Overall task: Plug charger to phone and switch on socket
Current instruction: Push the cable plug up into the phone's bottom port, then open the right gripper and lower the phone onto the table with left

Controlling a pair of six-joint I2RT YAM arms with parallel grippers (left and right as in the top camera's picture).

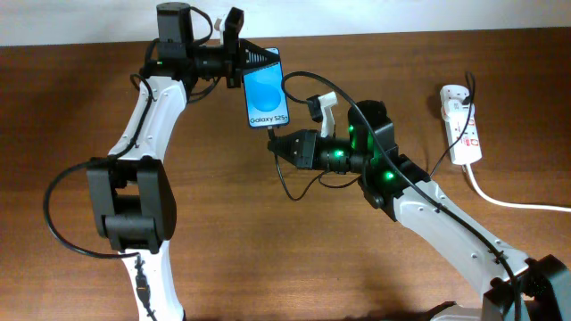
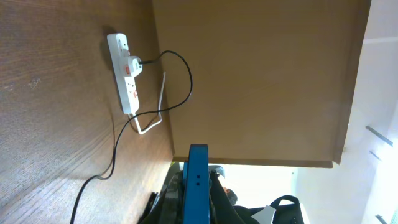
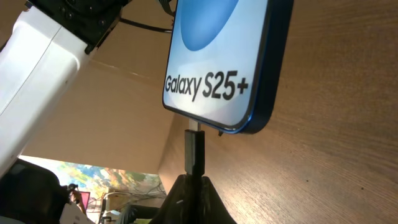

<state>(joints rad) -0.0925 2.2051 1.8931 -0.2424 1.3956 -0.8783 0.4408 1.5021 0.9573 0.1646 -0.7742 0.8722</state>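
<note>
brown wood-grain table (image 1: 223,223), pale strip past its far edge (image 1: 401,13), plain tan panels standing along its left and right edges

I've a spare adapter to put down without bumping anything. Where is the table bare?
Bare table lies left of the left arm, and at the front between it and the right arm. The middle is crowded: left gripper holding the phone, right gripper holding the charger at its lower edge.

Left arm (image 1: 143,116) and right arm (image 1: 446,218): white links, boxy black joints. A black cable (image 1: 49,203) loops off the left; green lights (image 1: 385,178) dot the right.
</note>
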